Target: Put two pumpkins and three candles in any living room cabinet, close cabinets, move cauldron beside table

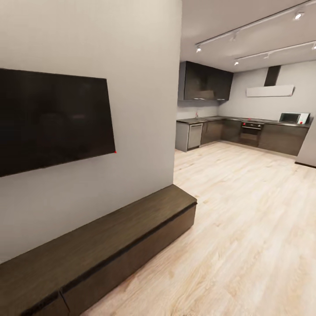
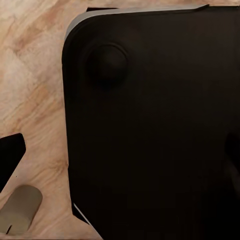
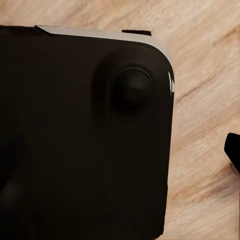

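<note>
Living-room wall, TV (image 1: 52, 118); long dark-brown cabinet (image 1: 101, 250) below, seemingly closed.

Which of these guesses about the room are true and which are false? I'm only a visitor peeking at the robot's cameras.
1. A dark screen hangs on the grey wall above the long dark-brown cabinet. True.
2. One of the cabinet's drawers stands pulled out. False: the fronts that show are shut.
3. Two orange pumpkins sit on top of the cabinet. False: the top that shows is bare.
4. A kitchen with dark units lies beyond the wall, across a pale wooden floor. True.
5. The microwave stands on the floor. False: it sits on the kitchen counter.
</note>
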Available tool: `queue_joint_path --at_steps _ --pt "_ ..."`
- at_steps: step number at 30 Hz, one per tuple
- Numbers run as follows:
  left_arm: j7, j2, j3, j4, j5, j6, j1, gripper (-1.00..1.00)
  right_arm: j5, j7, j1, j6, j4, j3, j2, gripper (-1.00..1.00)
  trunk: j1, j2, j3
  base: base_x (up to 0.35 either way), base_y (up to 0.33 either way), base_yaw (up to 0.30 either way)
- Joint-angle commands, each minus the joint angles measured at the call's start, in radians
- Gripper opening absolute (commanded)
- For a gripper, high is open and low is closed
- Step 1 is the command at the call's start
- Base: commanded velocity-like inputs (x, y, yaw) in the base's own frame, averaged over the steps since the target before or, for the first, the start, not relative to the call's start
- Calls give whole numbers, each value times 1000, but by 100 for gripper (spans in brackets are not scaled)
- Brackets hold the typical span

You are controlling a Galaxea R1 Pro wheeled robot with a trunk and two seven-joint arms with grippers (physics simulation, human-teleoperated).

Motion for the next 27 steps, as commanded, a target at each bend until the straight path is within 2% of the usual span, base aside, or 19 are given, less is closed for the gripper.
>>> queue_joint_path --at_steps 1,3,8,11,17,22,27 --pt "0 0 0 -2 0 -2 1 100 1 -1 -1 -3 1 1 0 100 -1 0 -1 -317 0 280" --pt "0 0 -1 -2 0 -4 1 100 1 -1 -1 -3 1 1 0 100 -1 0 -1 -257 0 280" --pt "0 1 -5 0 1 -78 1 100 1 -1 -1 -4 1 1 2 100 -1 0 -1 -57 0 280" --pt "0 0 -5 0 2 -93 1 100 1 -1 -1 -4 1 1 5 100 -1 0 -1 -10 0 280" --pt "0 0 -6 0 3 -100 1 100 4 -1 -1 -4 1 1 9 100 -1 0 -1 -2 0 280" --pt "0 1 -6 0 3 -101 1 100 38 -1 -1 -4 1 1 10 100 -1 0 -1 0 0 280" --pt "0 1 -5 1 5 -101 1 100 47 -1 -1 -4 1 1 15 100 -1 0 -1 -33 0 280"
